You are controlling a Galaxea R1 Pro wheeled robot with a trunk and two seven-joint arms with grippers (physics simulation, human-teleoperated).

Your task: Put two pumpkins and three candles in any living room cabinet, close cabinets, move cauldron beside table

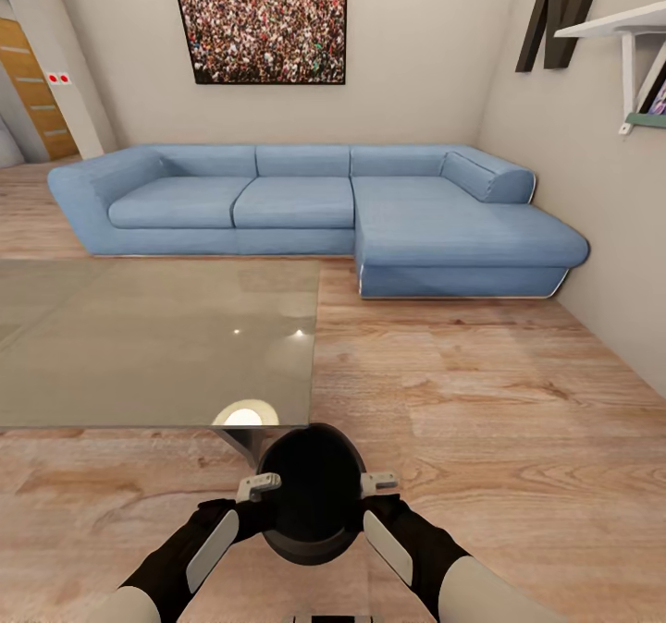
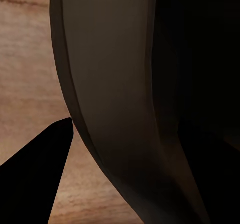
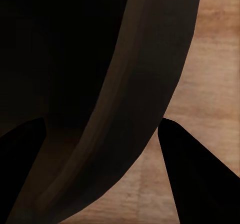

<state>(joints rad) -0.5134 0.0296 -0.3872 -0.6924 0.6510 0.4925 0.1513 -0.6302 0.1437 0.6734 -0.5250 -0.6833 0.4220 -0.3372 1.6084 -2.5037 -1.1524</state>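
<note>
The black cauldron (image 1: 313, 489) hangs low in front of me, just off the near right corner of the glass table (image 1: 139, 346). My left gripper (image 1: 262, 488) is shut on its left rim and my right gripper (image 1: 377, 482) is shut on its right rim. In the left wrist view the curved cauldron wall (image 2: 115, 84) runs between the fingers of the left gripper (image 2: 127, 134). The right wrist view has the cauldron wall (image 3: 140, 84) inside the right gripper (image 3: 100, 129) the same way. Wood floor lies beneath.
A blue corner sofa (image 1: 305, 207) stands along the far wall, under a large picture (image 1: 259, 18). A white wall shelf (image 1: 629, 27) sticks out at the upper right. Open wood floor (image 1: 481, 392) lies to the right of the table.
</note>
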